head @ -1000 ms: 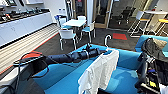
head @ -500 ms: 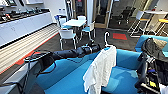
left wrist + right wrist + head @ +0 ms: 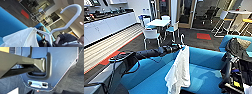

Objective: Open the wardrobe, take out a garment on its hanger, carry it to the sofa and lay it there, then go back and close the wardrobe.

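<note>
Over the blue sofa [image 3: 204, 62], the left gripper [image 3: 180, 47] reaches out with jaws clamped on a white hanger [image 3: 182, 40]; a white shirt [image 3: 180, 70] hangs above the seat. Right jaws: cannot tell.

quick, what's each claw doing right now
Left claw: closed on the hanger, with the white T-shirt hanging over the sofa.
Right claw: cannot be told.

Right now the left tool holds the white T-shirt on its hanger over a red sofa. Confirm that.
Not quite: the sofa is bright blue, not red. The head view shows the left tool holding the white T-shirt on its hanger above the blue seat.
</note>
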